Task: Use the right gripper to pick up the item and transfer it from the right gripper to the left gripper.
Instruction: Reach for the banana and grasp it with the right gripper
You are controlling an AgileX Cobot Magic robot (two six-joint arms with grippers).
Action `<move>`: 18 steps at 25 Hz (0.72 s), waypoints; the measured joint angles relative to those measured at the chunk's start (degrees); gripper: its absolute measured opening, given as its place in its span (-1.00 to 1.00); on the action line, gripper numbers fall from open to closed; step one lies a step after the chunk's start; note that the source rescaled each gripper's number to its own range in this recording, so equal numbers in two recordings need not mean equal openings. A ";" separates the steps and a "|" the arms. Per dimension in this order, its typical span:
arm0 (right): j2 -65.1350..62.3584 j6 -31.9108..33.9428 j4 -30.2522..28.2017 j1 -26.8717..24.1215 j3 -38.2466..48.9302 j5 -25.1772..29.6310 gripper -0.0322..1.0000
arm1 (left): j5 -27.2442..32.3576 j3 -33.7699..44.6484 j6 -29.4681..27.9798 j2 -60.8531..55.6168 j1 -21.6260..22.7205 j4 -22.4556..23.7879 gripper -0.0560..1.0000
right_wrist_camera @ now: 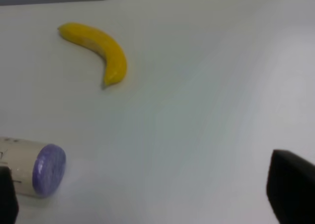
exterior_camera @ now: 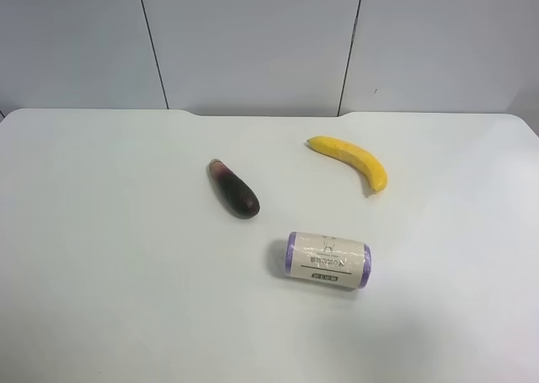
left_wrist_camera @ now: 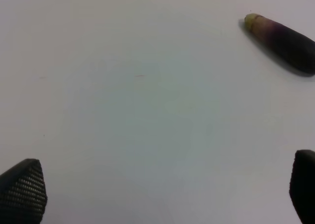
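The yellow banana (exterior_camera: 351, 161) lies on the white table (exterior_camera: 101, 257), right of centre and toward the back. It also shows in the right wrist view (right_wrist_camera: 98, 49). My right gripper (right_wrist_camera: 147, 197) is open and empty, its fingertips (right_wrist_camera: 291, 187) wide apart at the frame's edges, well short of the banana. My left gripper (left_wrist_camera: 162, 192) is open and empty above bare table, its fingertips (left_wrist_camera: 22, 189) wide apart. Neither arm shows in the exterior high view.
A dark purple eggplant (exterior_camera: 233, 188) lies near the table's middle, and shows in the left wrist view (left_wrist_camera: 283, 41). A purple-ended paper-labelled roll (exterior_camera: 328, 260) lies in front of the banana, close to the right gripper's finger (right_wrist_camera: 34, 172). A grey panelled wall (exterior_camera: 253, 38) stands behind.
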 joint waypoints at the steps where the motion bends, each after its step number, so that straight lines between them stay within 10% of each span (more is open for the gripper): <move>1: 0.00 0.00 0.00 0.00 0.00 0.00 1.00 | 0.00 0.00 0.00 0.00 0.00 0.00 1.00; 18: 1.21 0.00 0.23 0.00 -0.13 0.18 1.00 | 0.00 0.00 0.00 0.00 0.00 0.00 1.00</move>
